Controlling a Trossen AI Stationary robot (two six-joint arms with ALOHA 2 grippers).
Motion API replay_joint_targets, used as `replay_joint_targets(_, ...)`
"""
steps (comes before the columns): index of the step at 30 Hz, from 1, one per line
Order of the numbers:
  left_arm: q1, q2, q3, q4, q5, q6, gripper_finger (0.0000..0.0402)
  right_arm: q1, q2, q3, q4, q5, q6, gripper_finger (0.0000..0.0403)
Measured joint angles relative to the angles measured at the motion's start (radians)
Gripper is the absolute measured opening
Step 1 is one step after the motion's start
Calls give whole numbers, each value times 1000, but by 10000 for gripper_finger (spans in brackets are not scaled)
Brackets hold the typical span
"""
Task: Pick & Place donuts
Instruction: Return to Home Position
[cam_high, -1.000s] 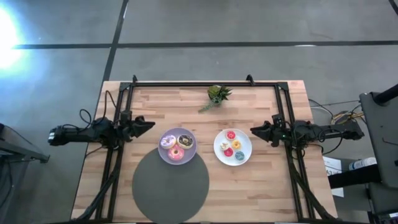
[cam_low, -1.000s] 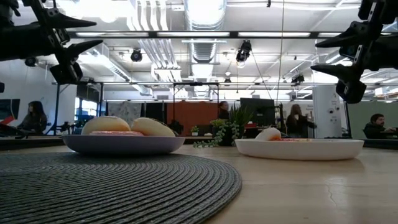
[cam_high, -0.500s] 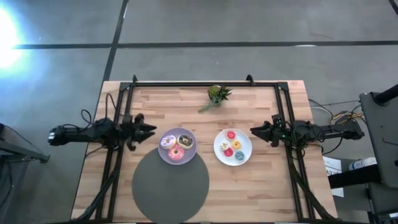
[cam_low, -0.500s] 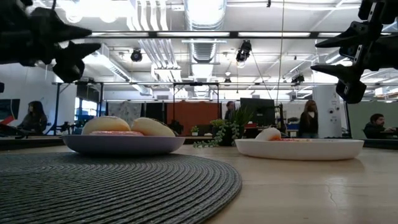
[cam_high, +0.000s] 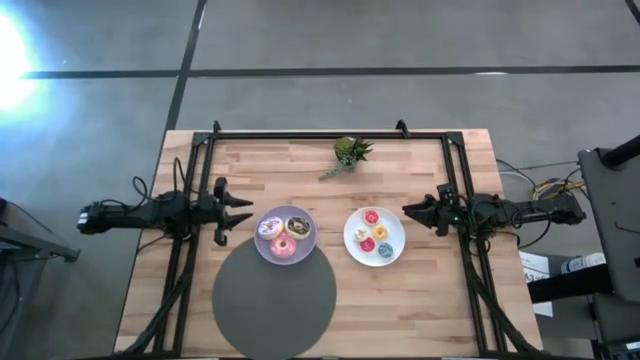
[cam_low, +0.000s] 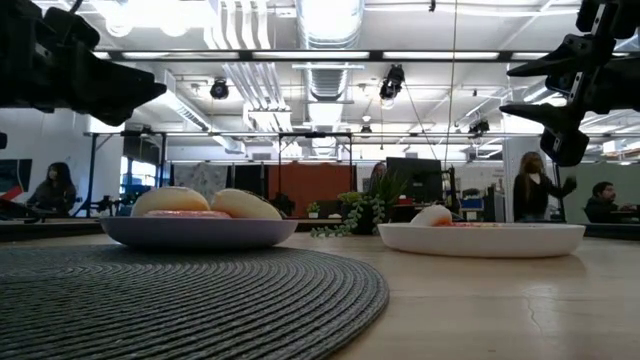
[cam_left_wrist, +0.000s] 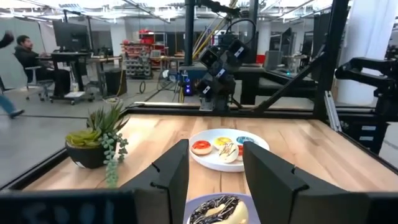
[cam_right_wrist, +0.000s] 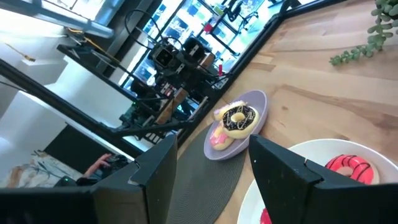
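Three donuts lie on the lilac plate (cam_high: 285, 236): purple-white (cam_high: 269, 227), chocolate-brown (cam_high: 298, 226) and pink (cam_high: 283, 247). Several smaller donuts, among them red (cam_high: 371, 216), orange (cam_high: 380, 232) and teal (cam_high: 385, 250), lie on the white plate (cam_high: 374, 237). My left gripper (cam_high: 248, 211) hovers open just left of the lilac plate, above table height, fingers pointing at it; its wrist view shows the chocolate donut (cam_left_wrist: 214, 210) below the fingers. My right gripper (cam_high: 406, 211) hovers open just right of the white plate (cam_right_wrist: 309, 154), also raised.
A big dark grey round mat (cam_high: 274, 295) lies at the near edge, under the lilac plate's near rim. A small potted plant (cam_high: 350, 152) stands near the far edge. Black frame rails (cam_high: 330, 135) run along the far and side edges. People show in the room behind.
My left gripper has rolled about its own long axis: its two fingers stood one above the other and now lie side by side, level. It stays beside the lilac plate, open. The right arm and the donuts have kept still.
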Motion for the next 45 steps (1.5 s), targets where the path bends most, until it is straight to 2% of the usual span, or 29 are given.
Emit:
replay_joint_targets(8, 0, 25, 3, 23, -5, -62, 126, 0, 0, 0, 0, 0, 0, 192)
replay_joint_targets(24, 0, 52, 3, 11, -3, -66, 126, 0, 0, 0, 0, 0, -5, 192)
replay_joint_targets(31, 0, 52, 4, 10, -2, -66, 126, -14, -56, 1, 20, -159, -399, 192)
replay_joint_targets(36, 0, 57, 4, 9, -2, -66, 126, -37, -61, 0, 60, -403, -725, 192)
replay_joint_targets(38, 0, 57, 4, 9, -2, -66, 126, -38, -61, 0, 56, -455, -830, 192)
replay_joint_targets(40, 0, 58, 4, 9, -2, -66, 126, -41, -61, 0, 27, -470, -905, 192)
replay_joint_targets(45, 0, 59, 4, 9, -2, -66, 126, -65, -61, 0, -4, -439, -944, 192)
